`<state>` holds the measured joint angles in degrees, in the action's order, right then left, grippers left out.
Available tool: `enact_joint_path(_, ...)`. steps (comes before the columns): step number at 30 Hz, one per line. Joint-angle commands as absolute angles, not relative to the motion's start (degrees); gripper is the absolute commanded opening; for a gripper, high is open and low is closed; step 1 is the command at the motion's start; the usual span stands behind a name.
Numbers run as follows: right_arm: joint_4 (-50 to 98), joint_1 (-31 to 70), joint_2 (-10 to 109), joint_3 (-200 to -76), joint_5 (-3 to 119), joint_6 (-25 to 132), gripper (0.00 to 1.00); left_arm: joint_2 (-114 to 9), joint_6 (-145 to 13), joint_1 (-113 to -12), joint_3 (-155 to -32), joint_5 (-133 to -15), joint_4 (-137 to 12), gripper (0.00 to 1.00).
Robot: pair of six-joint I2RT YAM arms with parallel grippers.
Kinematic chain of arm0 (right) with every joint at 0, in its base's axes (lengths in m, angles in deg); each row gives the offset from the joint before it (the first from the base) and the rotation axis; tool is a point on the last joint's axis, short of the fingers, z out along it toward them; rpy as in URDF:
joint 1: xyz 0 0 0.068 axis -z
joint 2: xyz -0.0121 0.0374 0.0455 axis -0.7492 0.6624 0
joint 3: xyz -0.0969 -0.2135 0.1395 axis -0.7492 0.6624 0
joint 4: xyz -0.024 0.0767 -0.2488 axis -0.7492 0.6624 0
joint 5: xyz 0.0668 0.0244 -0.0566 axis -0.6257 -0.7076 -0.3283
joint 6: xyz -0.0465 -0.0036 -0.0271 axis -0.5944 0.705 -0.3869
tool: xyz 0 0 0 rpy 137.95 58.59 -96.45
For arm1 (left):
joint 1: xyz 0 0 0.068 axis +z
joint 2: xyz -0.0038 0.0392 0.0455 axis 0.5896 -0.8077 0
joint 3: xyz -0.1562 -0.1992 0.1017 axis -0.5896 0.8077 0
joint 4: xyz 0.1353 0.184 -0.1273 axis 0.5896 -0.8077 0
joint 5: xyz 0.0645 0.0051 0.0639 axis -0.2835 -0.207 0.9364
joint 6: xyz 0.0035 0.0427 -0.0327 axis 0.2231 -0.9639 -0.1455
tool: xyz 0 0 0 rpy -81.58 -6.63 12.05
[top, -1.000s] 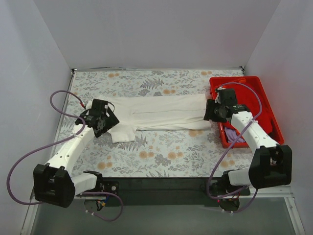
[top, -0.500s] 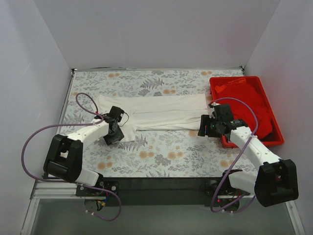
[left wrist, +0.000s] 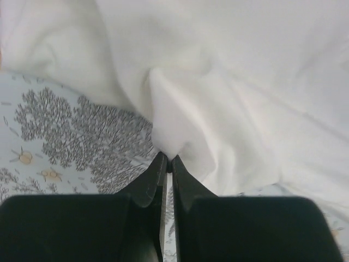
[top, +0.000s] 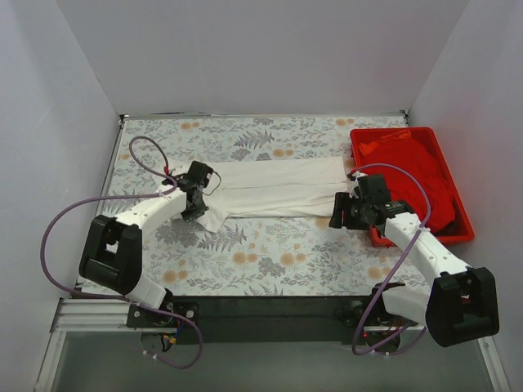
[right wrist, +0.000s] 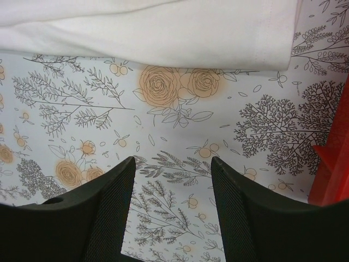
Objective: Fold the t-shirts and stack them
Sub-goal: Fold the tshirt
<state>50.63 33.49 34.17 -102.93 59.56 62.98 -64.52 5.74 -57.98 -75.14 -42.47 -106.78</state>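
Pinching white t-shirt [left wrist: 234, 98] fold, left tool [left wrist: 166, 161]

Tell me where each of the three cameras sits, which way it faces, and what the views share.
Top external: above and behind the bases, looking down on tablecloth, white t-shirt and red tray holding a red t-shirt; left arm and right arm show.
Left wrist: on the left arm's wrist, facing along the shut left claw pinching a white t-shirt fold; only that claw shows.
Right wrist: on the right arm's wrist, facing down past the open right claw at tablecloth.
Shared: all see the white t-shirt and tablecloth.
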Motion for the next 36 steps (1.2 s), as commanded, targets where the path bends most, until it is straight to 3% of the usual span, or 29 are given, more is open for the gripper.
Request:
enact_joint_path(1, 49.1, 33.2, 32.5, -102.8, 58.3, 61.7, 0.64, -65.8, 1.3, -57.8, -83.6, -35.1, -105.7, 0.0)
enact_joint_path(12, 49.1, 33.2, 33.1, -103.5, 55.5, 59.2, 0.64, -84.3, -5.9, -55.3, -106.5, -30.5, -100.8, 0.02)
enact_joint_path(25, 45.8, 33.2, 39.3, -108.9, 56.7, 60.1, 0.59, -95.4, -1.9, -52.1, -114.7, -32.4, -102.6, 0.05)
enact_joint_path(28, 44.5, 33.1, 42.6, -110.7, 56.0, 60.2, 0.57, -94.8, -0.7, -50.8, -115.6, -34.7, -103.2, 0.19)
enact_joint_path(29, 44.4, 33.1, 43.2, -111.2, 56.1, 60.2, 0.57, -94.2, -0.3, -50.5, -115.4, -35.4, -103.2, 0.28)
enact_joint_path(30, 44.3, 33.1, 43.8, -111.7, 56.7, 60.0, 0.57, -93.4, 0.0, -50.0, -114.9, -36.2, -103.0, 0.46)
enact_joint_path(33, 43.8, 33.0, 45.6, -113.4, 58.1, 60.3, 0.56, -88.5, 0.7, -49.5, -112.4, -39.1, -101.4, 0.73)
enact_joint_path(36, 42.3, 33.1, 47.4, -114.2, 58.6, 61.8, 0.56, -82.4, 2.2, -48.6, -108.3, -41.3, -101.4, 0.77)
